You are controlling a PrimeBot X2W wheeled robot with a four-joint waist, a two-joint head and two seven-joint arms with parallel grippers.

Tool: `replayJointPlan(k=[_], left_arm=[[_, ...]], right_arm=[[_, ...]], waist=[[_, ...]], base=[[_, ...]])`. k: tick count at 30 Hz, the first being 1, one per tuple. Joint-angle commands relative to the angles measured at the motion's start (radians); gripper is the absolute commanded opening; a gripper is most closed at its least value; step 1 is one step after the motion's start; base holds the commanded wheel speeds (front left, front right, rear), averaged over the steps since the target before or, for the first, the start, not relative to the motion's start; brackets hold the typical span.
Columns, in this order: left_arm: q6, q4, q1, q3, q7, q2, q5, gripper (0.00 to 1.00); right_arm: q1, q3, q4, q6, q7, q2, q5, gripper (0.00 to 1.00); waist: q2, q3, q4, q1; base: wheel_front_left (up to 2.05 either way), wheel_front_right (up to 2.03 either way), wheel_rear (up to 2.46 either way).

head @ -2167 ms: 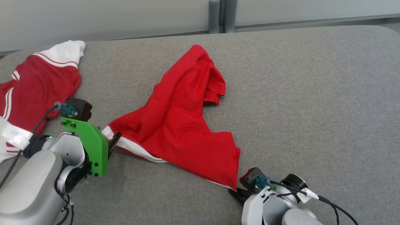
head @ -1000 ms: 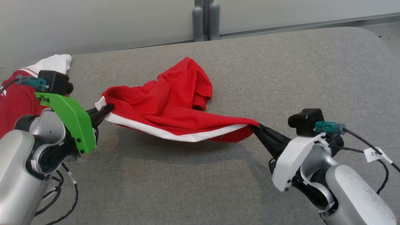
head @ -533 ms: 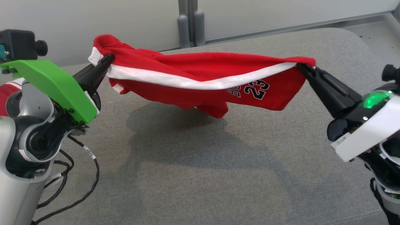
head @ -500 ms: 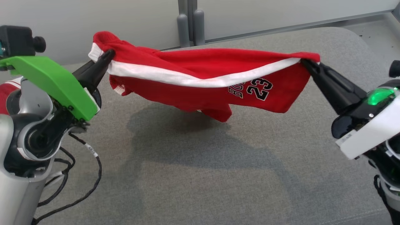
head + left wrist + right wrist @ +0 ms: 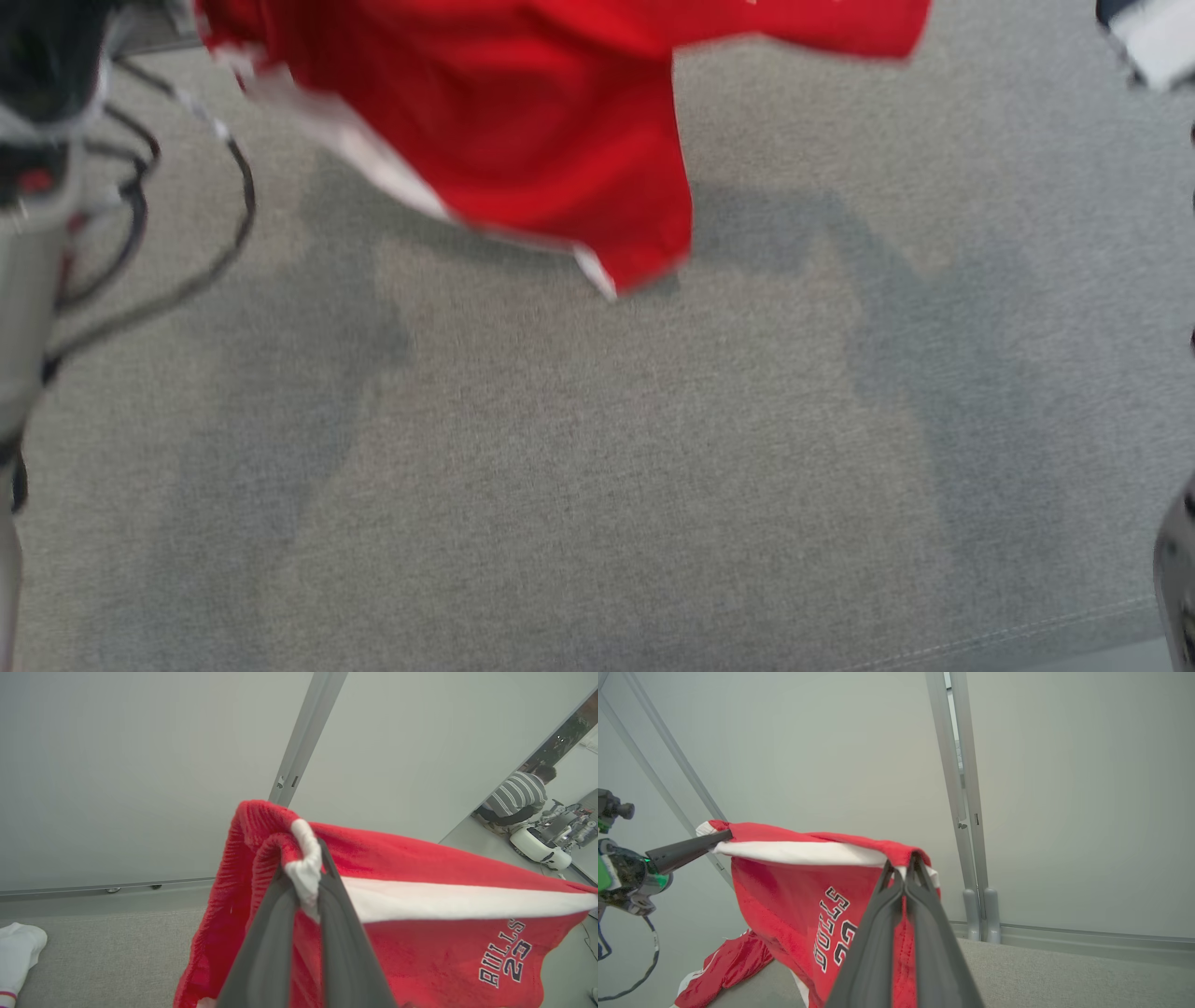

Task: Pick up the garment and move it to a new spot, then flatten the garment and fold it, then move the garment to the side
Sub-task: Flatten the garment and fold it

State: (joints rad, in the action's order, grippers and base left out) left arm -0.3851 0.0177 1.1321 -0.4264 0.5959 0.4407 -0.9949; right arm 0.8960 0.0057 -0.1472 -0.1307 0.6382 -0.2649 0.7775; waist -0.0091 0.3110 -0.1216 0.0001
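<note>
Garment (image 5: 523, 121): red shorts with a white side stripe, hanging in the air above the grey padded surface (image 5: 653, 485). Left gripper (image 5: 304, 865): fingers closed on one bunched end of the top edge, at the ribbed band. Right gripper (image 5: 903, 868): fingers pinched together on the opposite end, with the fabric stretched between the two.

Wrist views give the "BULLS 23" print legibly. Head view, blurred, gives the hanging lower corner and its shadow. Right wrist view adds a second red-and-white garment (image 5: 724, 961) lying on the surface. Left wrist view adds a person in a striped shirt (image 5: 516, 798), far off.
</note>
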Motion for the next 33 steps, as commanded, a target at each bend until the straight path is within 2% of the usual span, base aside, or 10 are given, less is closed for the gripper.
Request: replayJointPlan(k=[1,5,9,12,15,18,21,27,30,33], left_arm=[[0.012,0.039,0.066,0.000,-0.015,-0.011,0.018,0.00],[0.063,0.232,0.255,-0.015,-0.125,-0.066,0.101,0.00],[0.152,0.399,0.413,-0.060,-0.254,-0.102,0.188,0.00],[0.212,0.506,0.483,-0.077,-0.374,-0.125,0.235,0.00],[0.252,0.606,0.509,-0.080,-0.512,-0.145,0.270,0.00],[0.295,0.692,0.463,-0.074,-0.653,-0.165,0.277,0.00],[0.337,0.766,0.401,-0.081,-0.750,-0.177,0.276,0.00],[0.418,0.810,0.241,-0.071,-0.848,-0.197,0.253,0.00],[0.416,0.770,0.165,-0.051,-0.860,-0.198,0.255,0.00],[0.395,0.700,0.082,-0.003,-0.861,-0.205,0.233,0.00]], right_arm=[[0.062,0.003,0.040,0.000,-0.005,0.007,-0.025,0.00],[0.290,0.039,0.232,0.000,-0.061,0.034,-0.127,0.00],[0.481,0.082,0.389,0.000,-0.148,0.045,-0.195,0.00],[0.577,0.106,0.489,0.000,-0.243,0.051,-0.231,0.00],[0.625,0.133,0.580,0.000,-0.374,0.050,-0.278,0.00],[0.602,0.155,0.664,0.000,-0.519,0.075,-0.283,0.00],[0.533,0.231,0.726,0.000,-0.613,0.089,-0.260,0.00],[0.377,0.406,0.700,0.000,-0.714,0.037,-0.119,0.00],[0.309,0.455,0.630,0.000,-0.743,-0.032,-0.031,0.00],[0.238,0.479,0.554,0.000,-0.758,-0.110,0.039,0.00]], waist=[[0.0091,0.162,0.022,-0.0001],[0.0091,0.235,0.027,-0.0001],[0.0091,0.289,0.031,-0.0001],[0.0091,0.327,0.035,-0.0001],[0.0091,0.356,0.038,-0.0001],[0.0091,0.381,0.037,-0.0001],[0.0091,0.407,0.035,-0.0001],[0.0091,0.424,0.035,-0.0001],[0.0091,0.417,0.037,-0.0001],[0.0091,0.405,0.039,-0.0001]], base=[[0.00,0.00,0.00],[0.00,0.00,0.00],[0.00,0.00,0.00],[0.00,0.00,0.00],[0.00,0.00,0.00],[0.00,0.00,0.00],[0.00,0.00,0.00],[0.00,0.00,0.00],[0.00,0.00,0.00],[0.00,0.00,0.00]])
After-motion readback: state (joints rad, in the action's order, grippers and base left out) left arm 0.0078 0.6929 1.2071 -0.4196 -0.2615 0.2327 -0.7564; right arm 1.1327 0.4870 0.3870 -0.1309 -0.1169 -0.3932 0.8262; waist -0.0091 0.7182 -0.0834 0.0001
